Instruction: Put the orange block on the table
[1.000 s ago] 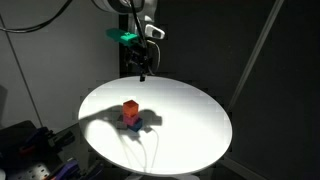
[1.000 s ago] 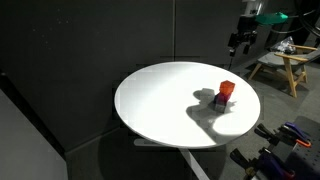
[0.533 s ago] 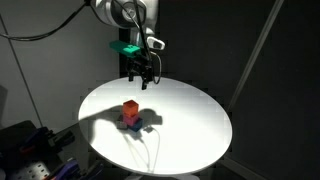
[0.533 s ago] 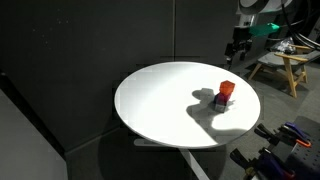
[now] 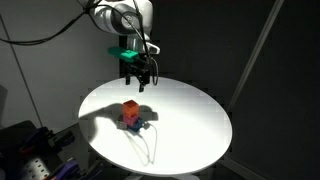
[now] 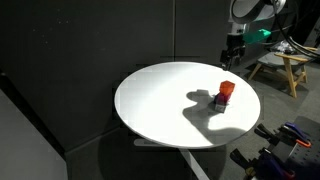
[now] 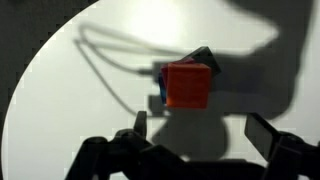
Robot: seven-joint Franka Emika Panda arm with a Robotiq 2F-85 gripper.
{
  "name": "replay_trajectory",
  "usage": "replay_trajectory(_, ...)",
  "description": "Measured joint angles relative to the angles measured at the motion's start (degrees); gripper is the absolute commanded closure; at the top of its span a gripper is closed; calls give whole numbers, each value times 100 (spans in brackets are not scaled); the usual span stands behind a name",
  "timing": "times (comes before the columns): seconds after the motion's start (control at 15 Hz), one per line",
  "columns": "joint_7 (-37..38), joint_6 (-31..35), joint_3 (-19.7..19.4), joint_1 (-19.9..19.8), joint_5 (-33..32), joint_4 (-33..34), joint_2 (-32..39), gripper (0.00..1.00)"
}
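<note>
The orange block (image 5: 130,108) sits on top of a pink block on a blue block (image 5: 135,122) near the middle of the round white table (image 5: 190,130). It shows in both exterior views (image 6: 226,89) and in the wrist view (image 7: 187,85). My gripper (image 5: 143,85) hangs above the table's far edge, behind the stack and apart from it. In the wrist view the gripper (image 7: 198,132) is open and empty, its fingers spread wide below the orange block.
A thin cable's shadow loops on the table in front of the stack. A wooden chair (image 6: 285,65) stands beyond the table. Equipment (image 5: 30,155) lies below the table's edge. A dark curtain surrounds the scene.
The arm has lowered and moved toward the stack over the table's edge. The blocks have not moved.
</note>
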Motion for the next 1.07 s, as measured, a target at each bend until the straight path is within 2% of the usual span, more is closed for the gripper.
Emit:
replay_trajectory(0.4,88,263,40,73,-122,-144,155,0)
replay_trajectory(1.07,813,660,36,74,-287,-298,494,0)
